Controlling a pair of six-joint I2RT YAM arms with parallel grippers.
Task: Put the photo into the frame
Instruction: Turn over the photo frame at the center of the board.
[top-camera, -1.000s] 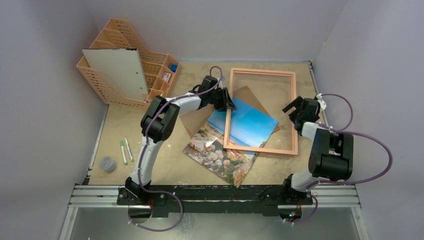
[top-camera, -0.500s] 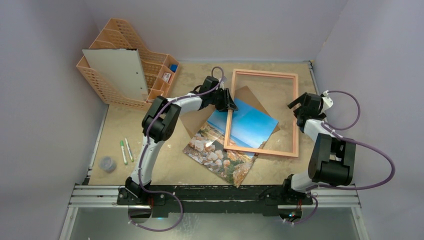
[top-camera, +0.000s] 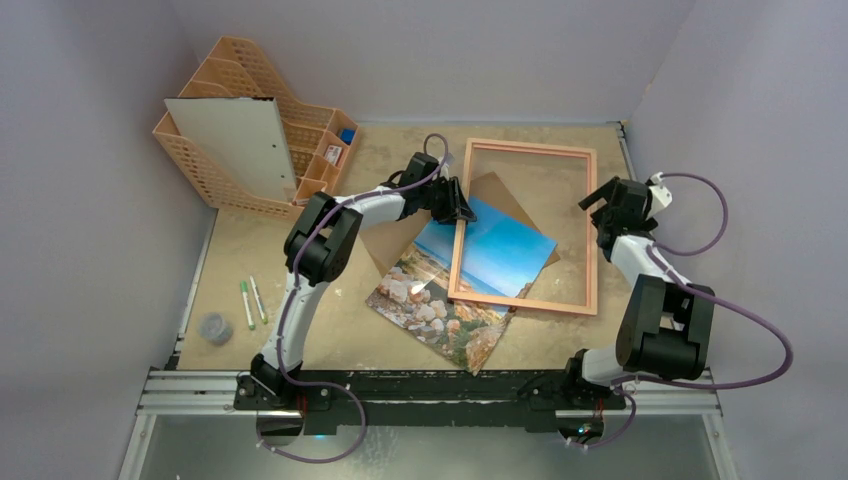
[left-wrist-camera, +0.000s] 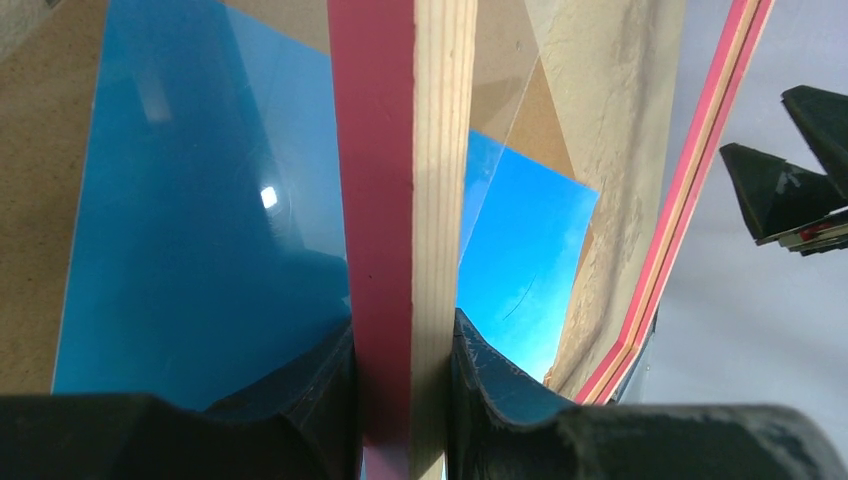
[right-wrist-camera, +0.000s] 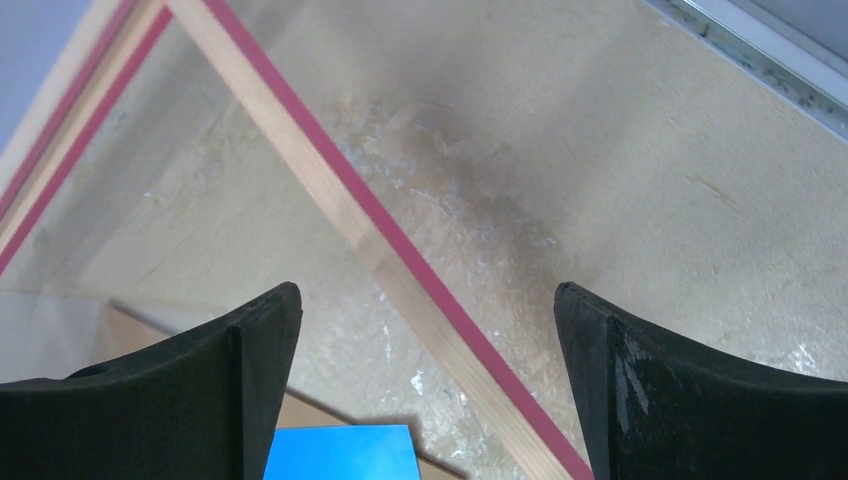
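Note:
The photo (top-camera: 450, 290), blue sky above brown rocks, lies slanted on the table with its sky half under the frame (top-camera: 525, 147). The frame is pink-edged, with pale wood showing. My left gripper (top-camera: 462, 212) is shut on the frame's left rail. The left wrist view shows the rail (left-wrist-camera: 400, 200) clamped between the jaws (left-wrist-camera: 400, 400), with the photo's blue (left-wrist-camera: 200, 200) below. My right gripper (top-camera: 598, 200) is open and empty over the frame's right rail. In the right wrist view that rail (right-wrist-camera: 330, 200) runs between the fingers (right-wrist-camera: 425, 380), and a blue photo corner (right-wrist-camera: 340, 455) shows.
A brown backing board (top-camera: 385, 240) lies under the photo and frame. An orange desk organiser (top-camera: 250, 110) with a white board (top-camera: 240, 145) stands at the back left. Two markers (top-camera: 250, 300) and a small grey cup (top-camera: 214, 327) lie at the left. Walls close in on both sides.
My right gripper has moved right and farther back along the frame's right rail. The frame's right side has shifted slightly right. The left gripper keeps its hold.

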